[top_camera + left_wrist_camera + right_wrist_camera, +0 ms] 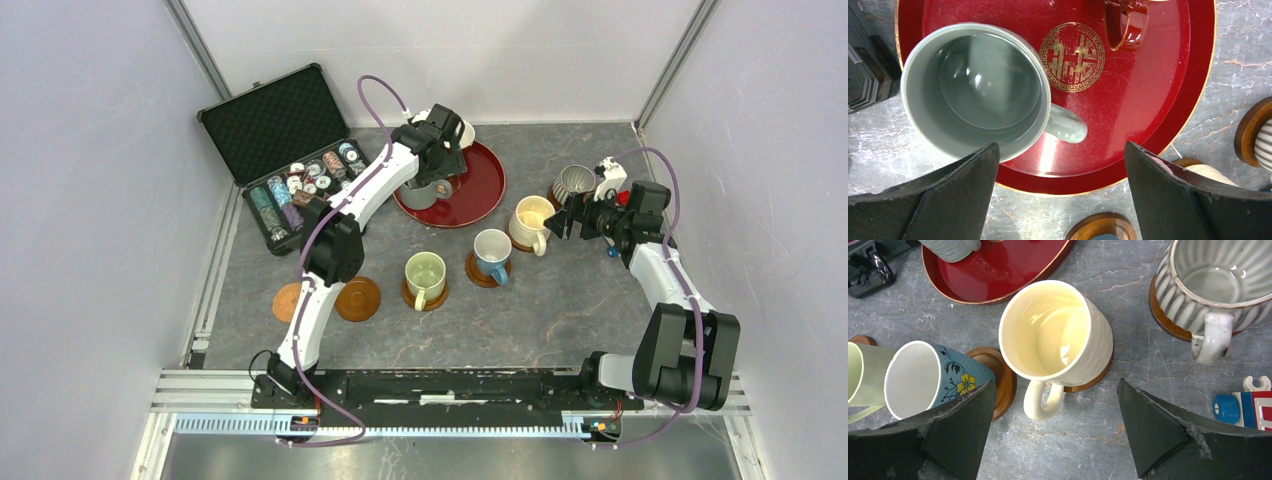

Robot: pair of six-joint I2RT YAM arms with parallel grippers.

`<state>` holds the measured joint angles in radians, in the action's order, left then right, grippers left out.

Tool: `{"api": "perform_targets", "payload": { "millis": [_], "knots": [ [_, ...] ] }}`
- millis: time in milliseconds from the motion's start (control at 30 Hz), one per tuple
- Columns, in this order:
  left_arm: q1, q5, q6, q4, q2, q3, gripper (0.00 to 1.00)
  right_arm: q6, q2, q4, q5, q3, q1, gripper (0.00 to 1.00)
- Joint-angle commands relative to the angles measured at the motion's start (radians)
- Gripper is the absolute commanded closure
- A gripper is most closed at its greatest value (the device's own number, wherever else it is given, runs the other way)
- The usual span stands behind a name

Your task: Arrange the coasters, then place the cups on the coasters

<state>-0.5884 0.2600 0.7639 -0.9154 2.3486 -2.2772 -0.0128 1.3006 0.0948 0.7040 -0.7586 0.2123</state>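
Observation:
A grey cup stands on the red tray. My left gripper hovers open above it, holding nothing. Only the handle of a reddish cup shows at the top. The pale green cup, blue cup, cream cup and ribbed cup each sit on a brown coaster. Two bare coasters lie at the left. My right gripper is open just above the cream cup's handle.
An open black case of poker chips sits at the back left. A small red, white and blue toy lies beside the ribbed cup. Grey walls close in both sides and the back.

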Motion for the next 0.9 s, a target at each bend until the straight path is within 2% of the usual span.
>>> {"api": "perform_targets", "payload": {
  "millis": [0,233,400,500,600,667,867],
  "knots": [
    [0.015,-0.044,0.068,-0.007,0.036,-0.018,0.00,-0.006,-0.003,-0.009,-0.006,-0.007,0.007,0.02],
    [0.018,-0.018,0.036,-0.004,0.038,-0.007,0.04,-0.005,-0.003,-0.004,-0.006,-0.010,0.007,0.02],
    [0.031,-0.018,-0.048,0.036,0.026,0.010,0.13,-0.006,-0.003,-0.001,-0.006,-0.013,0.008,0.02],
    [0.040,-0.029,-0.214,0.066,0.039,-0.017,0.23,-0.008,-0.006,-0.001,-0.006,-0.013,0.008,0.02],
    [0.041,-0.027,-0.365,0.047,0.066,-0.055,0.27,-0.007,-0.006,-0.001,-0.004,-0.015,0.008,0.02],
    [0.041,-0.027,-0.445,0.016,0.091,-0.085,0.35,-0.007,-0.004,0.000,-0.004,-0.015,0.008,0.02],
    [0.042,-0.041,-0.668,-0.037,0.100,-0.095,0.45,-0.007,-0.004,0.002,-0.001,-0.017,0.008,0.02]
  ]
}}
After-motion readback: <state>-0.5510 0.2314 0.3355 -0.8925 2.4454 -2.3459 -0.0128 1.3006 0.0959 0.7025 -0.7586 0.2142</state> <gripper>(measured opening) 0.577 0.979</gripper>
